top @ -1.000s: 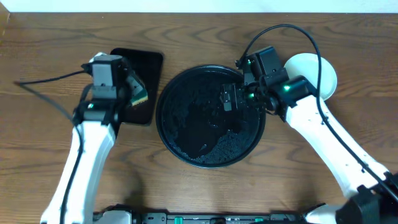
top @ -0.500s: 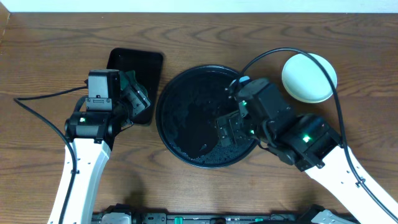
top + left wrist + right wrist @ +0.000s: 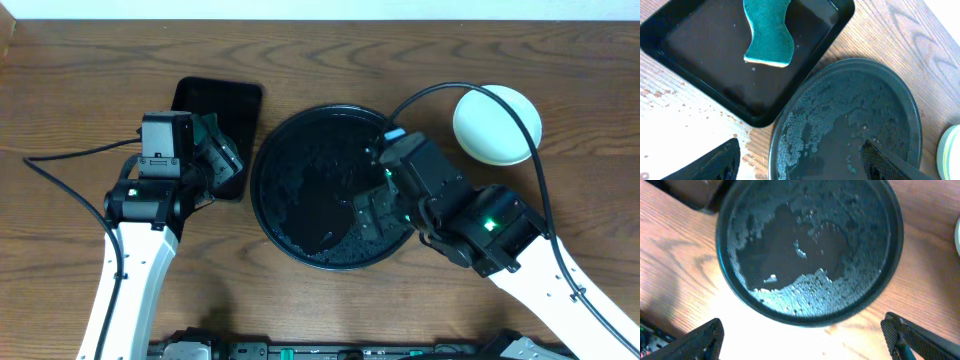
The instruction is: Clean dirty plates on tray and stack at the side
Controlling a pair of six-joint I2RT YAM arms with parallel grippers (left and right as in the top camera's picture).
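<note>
The round black tray (image 3: pixel 290 235) lies wet and bare in the middle of the table, with no plate on it; it also shows in the left wrist view (image 3: pixel 790 130) and the right wrist view (image 3: pixel 725 260). The plates (image 3: pixel 497 125) sit at the back right beside the tray, a pale mint one on top; I cannot tell how many lie beneath. A sliver of them shows in the left wrist view (image 3: pixel 952 155). My left gripper (image 3: pixel 215 160) (image 3: pixel 800 167) is open and empty by the tray's left rim. My right gripper (image 3: pixel 370 210) (image 3: pixel 807 340) is open and empty above the tray's right half.
A smaller rectangular black tray (image 3: pixel 220 100) (image 3: pixel 705 85) stands at the back left and holds a teal wavy sponge (image 3: pixel 767 35). Cables run from both arms across the wooden table.
The right arm has drawn back toward the front, uncovering the plates. The left arm has pulled back from the rectangular tray. Little has moved in the last half second.
</note>
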